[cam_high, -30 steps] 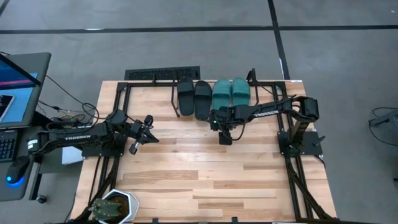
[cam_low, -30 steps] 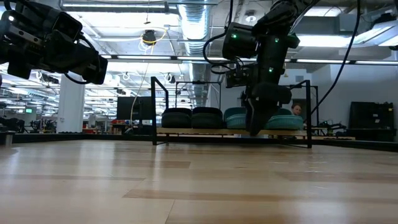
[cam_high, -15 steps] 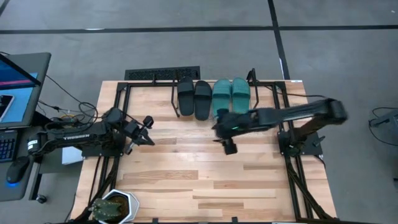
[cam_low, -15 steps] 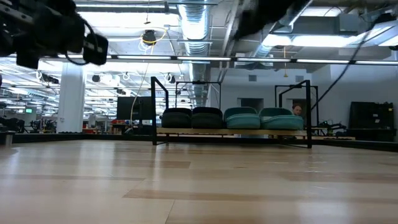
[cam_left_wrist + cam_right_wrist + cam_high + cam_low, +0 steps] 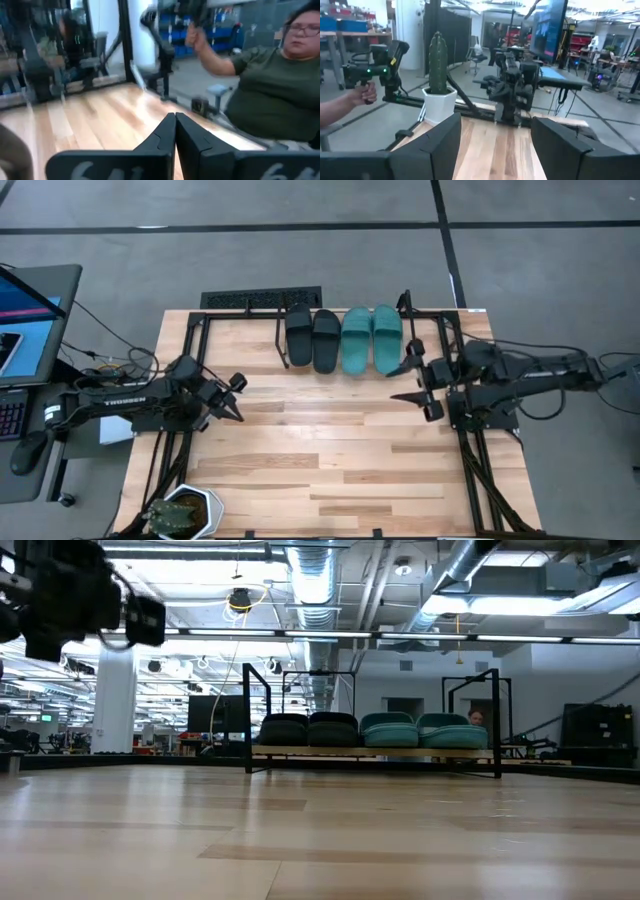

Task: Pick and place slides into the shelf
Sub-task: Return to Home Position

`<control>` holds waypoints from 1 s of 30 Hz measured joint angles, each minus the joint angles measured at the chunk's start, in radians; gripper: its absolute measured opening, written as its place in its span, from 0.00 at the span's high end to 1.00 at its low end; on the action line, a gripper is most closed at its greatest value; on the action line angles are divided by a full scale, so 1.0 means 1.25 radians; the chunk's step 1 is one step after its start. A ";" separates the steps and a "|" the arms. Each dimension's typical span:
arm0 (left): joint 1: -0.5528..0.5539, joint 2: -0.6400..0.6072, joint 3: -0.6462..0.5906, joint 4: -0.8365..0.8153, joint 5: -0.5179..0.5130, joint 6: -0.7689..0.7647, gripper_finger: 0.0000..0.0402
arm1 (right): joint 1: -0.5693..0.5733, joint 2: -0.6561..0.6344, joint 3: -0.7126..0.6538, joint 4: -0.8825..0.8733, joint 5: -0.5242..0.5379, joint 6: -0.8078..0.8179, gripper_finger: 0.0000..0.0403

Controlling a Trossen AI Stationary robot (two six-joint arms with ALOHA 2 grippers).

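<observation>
The four slides rest side by side on the shelf (image 5: pixel 247 716), at the far edge of the tabletop (image 5: pixel 320 450). The two black slides (image 5: pixel 300 337) are on the left and the two teal slides (image 5: pixel 357 340) on the right, and each one touches its neighbour.

The right tool (image 5: pixel 402 383) hangs high above the right side of the tabletop, well clear of the teal slides. It is spread wide and holds nothing. The left tool (image 5: pixel 233 410) is well apart from the shelf, over the left side. It is pressed fully together, with nothing in it.

The slides look soft and matte, each with one broad arched strap. The shelf is made of thin black metal rods with upright posts. I think a pale board lies under the slides, but from the low view I cannot be sure. The tabletop is made of light wooden planks.
</observation>
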 joint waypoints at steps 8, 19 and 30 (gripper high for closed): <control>-0.032 0.000 -0.001 0.013 0.029 0.014 1.00 | -0.042 -0.130 -0.269 0.151 -0.004 0.063 0.44; -0.115 0.000 -0.001 0.010 -0.061 -0.011 1.00 | -0.051 -0.207 -0.491 0.320 -0.087 0.077 0.44; -0.187 -0.038 -0.003 -0.106 -0.132 -0.008 1.00 | -0.025 -0.271 -0.523 0.243 -0.109 0.109 0.44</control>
